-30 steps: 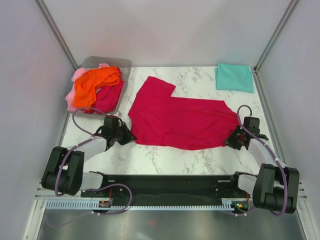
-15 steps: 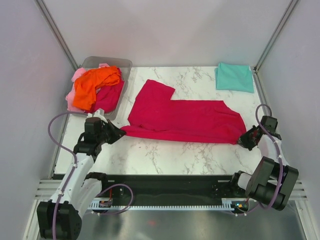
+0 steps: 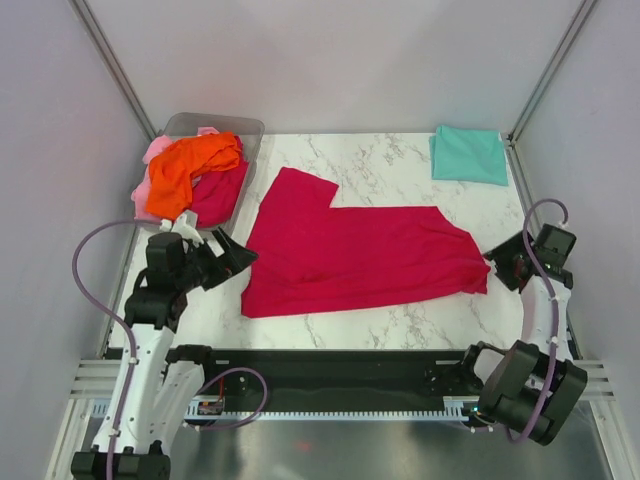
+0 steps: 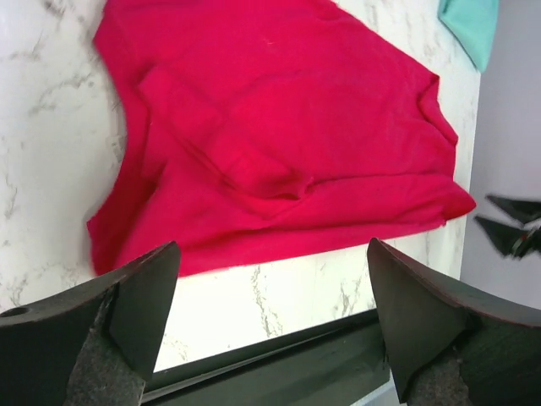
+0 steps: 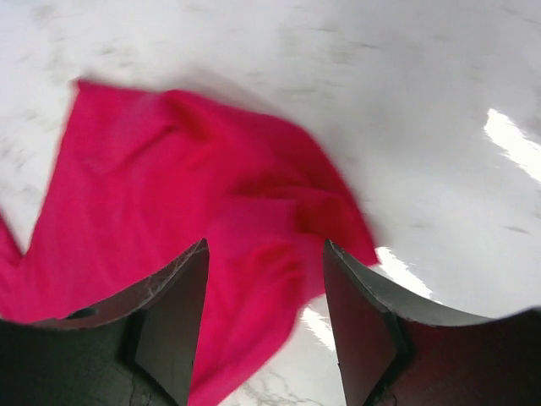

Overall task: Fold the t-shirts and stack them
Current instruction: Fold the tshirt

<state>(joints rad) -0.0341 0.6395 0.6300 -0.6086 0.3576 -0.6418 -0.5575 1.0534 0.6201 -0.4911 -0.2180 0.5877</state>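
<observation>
Far left: clear bin (image 3: 225, 120) with orange t-shirt (image 3: 190, 170) heaped over pale pink t-shirt (image 3: 155, 152). Left gripper (image 3: 238, 263) sits just off the left edge of crimson t-shirt (image 3: 350, 250), jaws wide, holding nothing. Crimson t-shirt lies spread flat mid table (image 3: 390, 160), one sleeve toward the far side, creases near its right end. Teal t-shirt (image 3: 468, 155) folded square at far right corner. Right gripper (image 3: 497, 268) just beside the crimson t-shirt's right tip, jaws apart, empty.

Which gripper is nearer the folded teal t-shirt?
Right. The right gripper is on the near side of the folded teal cloth t-shirt; the left gripper is far left, by the clear plastic bin.
</observation>
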